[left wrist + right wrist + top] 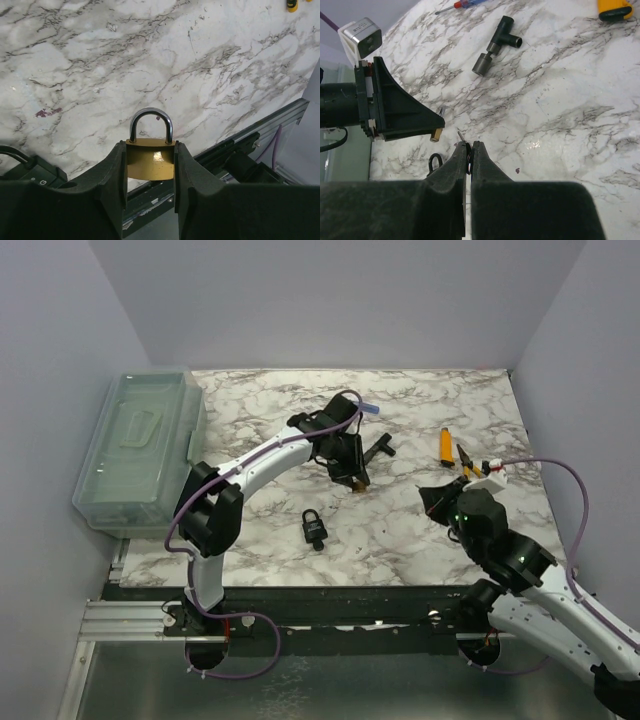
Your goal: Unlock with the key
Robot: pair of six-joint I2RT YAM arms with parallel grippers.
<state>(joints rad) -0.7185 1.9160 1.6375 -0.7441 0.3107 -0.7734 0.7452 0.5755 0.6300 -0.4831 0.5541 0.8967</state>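
Left wrist view: my left gripper (149, 148) clamps the brass padlock (150, 161). My right gripper (469, 149) pinches the key (461, 135), tip toward 11 o'clock; angular misalignment risks jamming.

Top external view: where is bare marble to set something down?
Free: the front strip between the black padlock and the right gripper with its key; the back corner beside the clear box. Crowded: around the left gripper holding the brass padlock, the pipe fitting and orange tool.
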